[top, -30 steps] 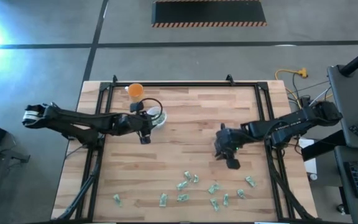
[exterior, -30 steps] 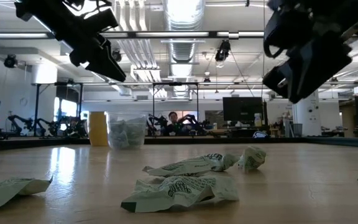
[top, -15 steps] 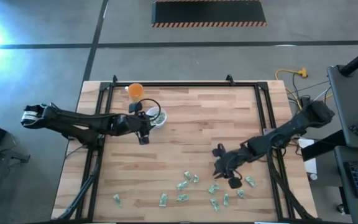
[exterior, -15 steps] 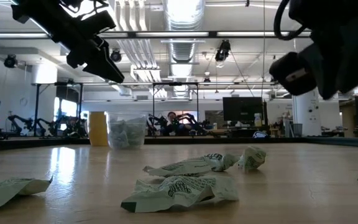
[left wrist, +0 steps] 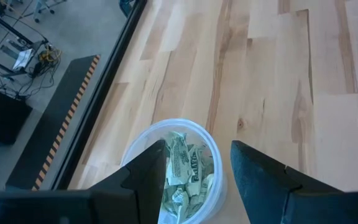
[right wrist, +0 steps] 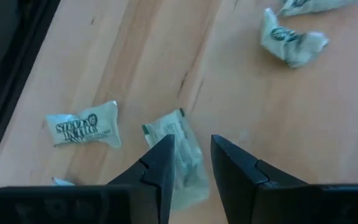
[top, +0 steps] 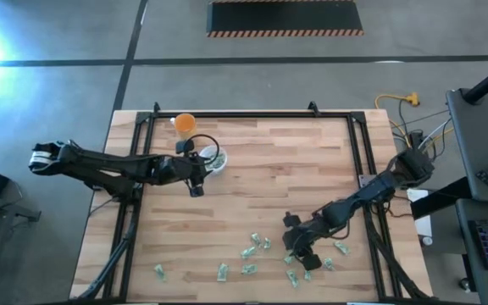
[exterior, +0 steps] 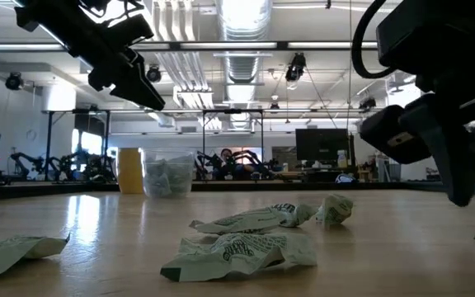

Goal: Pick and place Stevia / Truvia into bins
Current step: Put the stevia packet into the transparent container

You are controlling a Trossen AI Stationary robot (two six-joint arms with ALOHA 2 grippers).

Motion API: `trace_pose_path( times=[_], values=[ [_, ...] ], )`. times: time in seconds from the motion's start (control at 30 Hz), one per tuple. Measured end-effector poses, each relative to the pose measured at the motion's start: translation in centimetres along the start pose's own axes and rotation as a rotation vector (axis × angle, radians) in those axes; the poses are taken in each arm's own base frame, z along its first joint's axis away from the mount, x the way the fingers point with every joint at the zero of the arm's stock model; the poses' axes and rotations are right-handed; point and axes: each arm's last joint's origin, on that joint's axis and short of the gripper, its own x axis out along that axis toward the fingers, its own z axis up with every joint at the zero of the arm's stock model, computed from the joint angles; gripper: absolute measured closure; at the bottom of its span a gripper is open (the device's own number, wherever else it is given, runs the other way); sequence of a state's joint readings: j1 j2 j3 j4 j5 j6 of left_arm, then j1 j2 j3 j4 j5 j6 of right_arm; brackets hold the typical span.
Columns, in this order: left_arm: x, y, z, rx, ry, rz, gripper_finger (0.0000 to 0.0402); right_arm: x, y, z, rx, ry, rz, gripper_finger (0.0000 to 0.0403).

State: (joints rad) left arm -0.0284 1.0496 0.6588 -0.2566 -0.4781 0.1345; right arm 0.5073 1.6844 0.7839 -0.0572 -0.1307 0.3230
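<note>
The right gripper (right wrist: pixel 191 163) hangs low over the near part of the counter (top: pixel 295 169), its fingers (right wrist: pixel 161 163) apart, with nothing between them, straddling a green-and-white sachet (right wrist: pixel 178 149) that lies flat on the wood. More sachets (top: pixel 252 248) lie scattered around it, one just beside (right wrist: pixel 84 124), another crumpled farther off (right wrist: pixel 291 42). Well apart, at the far left of the counter, the left gripper (left wrist: pixel 197 174) hovers with fingers spread above the clear cup (left wrist: pixel 216 186), which holds sachets. The orange cup (top: pixel 185 124) stands near it.
</note>
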Motion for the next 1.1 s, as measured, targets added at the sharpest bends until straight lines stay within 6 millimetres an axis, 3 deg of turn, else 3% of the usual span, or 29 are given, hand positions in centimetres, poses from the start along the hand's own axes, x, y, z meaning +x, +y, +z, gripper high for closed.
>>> trace_pose_path(
  times=[0.3,0.73,1.1],
  values=[
    [0.1,-0.1,-0.1,0.000,-0.001,-0.003,0.0237,-0.2,1.1,-0.6,0.046,0.038,0.005,0.0292],
    [0.1,-0.1,-0.2,0.001,0.001,-0.004,0.0237,1.0,2.6,-2.1,-0.023,0.042,-0.147,0.0292],
    [0.1,-0.1,-0.2,0.002,0.001,-0.005,0.0237,1.0,2.9,-2.6,-0.053,0.040,-0.249,0.0336]
  ],
)
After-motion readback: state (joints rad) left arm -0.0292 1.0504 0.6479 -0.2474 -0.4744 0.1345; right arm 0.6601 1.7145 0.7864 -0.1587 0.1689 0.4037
